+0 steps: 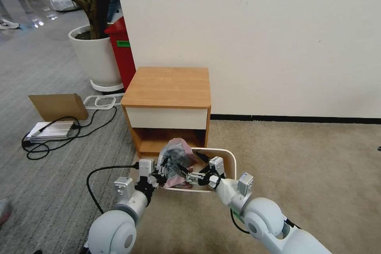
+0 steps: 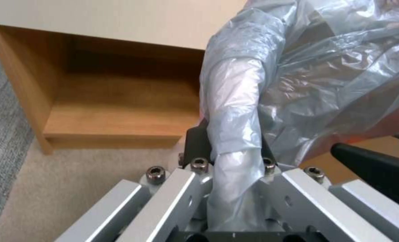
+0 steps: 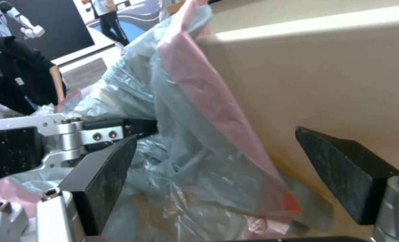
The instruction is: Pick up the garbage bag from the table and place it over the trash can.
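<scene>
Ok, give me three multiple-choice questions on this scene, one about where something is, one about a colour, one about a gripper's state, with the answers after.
1. Where is the garbage bag?
A. flat on the table top
B. bunched over the trash can's left end, between the two grippers
C. on the carpet by the plant pot

2. What colour is the bag's edge?
A. pinkish-red
B. green
C. black

3. How is the right gripper?
A. shut on the bag
B. shut on the can's rim
C. open, fingers apart on either side of the bag's edge

Answers:
1 B: the head view shows the bag raised over the trash can, in front of the table, with the left gripper beside it.
2 A: a pinkish-red band runs along the grey plastic in the right wrist view.
3 C: the black fingers stand wide apart, while the left gripper pinches a fold.
</scene>
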Controlling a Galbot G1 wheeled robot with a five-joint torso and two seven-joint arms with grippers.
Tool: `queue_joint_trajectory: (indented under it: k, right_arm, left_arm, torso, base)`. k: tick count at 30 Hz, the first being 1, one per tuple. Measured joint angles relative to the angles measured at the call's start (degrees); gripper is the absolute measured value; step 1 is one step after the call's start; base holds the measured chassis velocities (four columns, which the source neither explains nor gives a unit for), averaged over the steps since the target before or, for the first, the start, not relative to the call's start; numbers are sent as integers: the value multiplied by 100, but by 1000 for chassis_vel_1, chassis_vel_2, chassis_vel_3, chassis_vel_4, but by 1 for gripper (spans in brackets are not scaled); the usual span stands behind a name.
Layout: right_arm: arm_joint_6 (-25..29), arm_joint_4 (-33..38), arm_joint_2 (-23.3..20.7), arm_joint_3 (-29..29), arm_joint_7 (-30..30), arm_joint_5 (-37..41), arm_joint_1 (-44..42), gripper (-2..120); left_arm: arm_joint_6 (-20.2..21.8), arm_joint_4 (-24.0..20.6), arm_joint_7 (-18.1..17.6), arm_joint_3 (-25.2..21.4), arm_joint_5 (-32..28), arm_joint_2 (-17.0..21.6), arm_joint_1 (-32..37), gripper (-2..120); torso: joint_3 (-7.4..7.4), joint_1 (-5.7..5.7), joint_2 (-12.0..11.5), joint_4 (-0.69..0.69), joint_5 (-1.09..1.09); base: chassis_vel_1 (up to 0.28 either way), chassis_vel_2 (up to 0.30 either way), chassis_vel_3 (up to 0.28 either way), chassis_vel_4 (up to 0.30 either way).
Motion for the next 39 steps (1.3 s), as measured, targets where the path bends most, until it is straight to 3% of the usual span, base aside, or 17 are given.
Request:
queue_joint_trajectory:
  k: [3, 7, 15, 18, 26, 39]
  right_arm:
    - [-5, 3, 21, -26, 0, 1, -2, 89]
    - [-8, -37, 96, -77, 13, -7, -7, 68]
    - [-1, -78, 91, -78, 29, -19, -17, 45]
    - [10, -87, 86, -54, 33, -29, -42, 29]
    - [51, -95, 70, -28, 33, -49, -117, 2]
    - [155, 137, 79, 142, -2, -50, -229, 0]
  left_arm:
    - [8, 1, 0, 16, 2, -5, 2, 4]
    - [16, 22, 1, 60, 4, -10, 0, 4]
    - [20, 38, 3, 86, 4, -14, -2, 4]
    - [21, 60, 3, 84, 3, -13, -32, 4]
    - [22, 108, -2, -20, -23, 7, -93, 4]
    - [16, 154, -14, -86, -50, 32, -144, 4]
  torso:
    - [0, 0, 0, 0, 0]
    - [0, 0, 0, 0, 0]
    - [0, 0, 0, 0, 0]
    - [0, 0, 0, 0, 0]
    - [0, 0, 0, 0, 0]
    - [0, 0, 0, 0, 0]
  base:
    - [0, 0, 0, 0]
    - [0, 0, 0, 0]
    - [0, 0, 0, 0]
    - [0, 0, 0, 0]
    - [0, 0, 0, 0]
    - [0, 0, 0, 0]
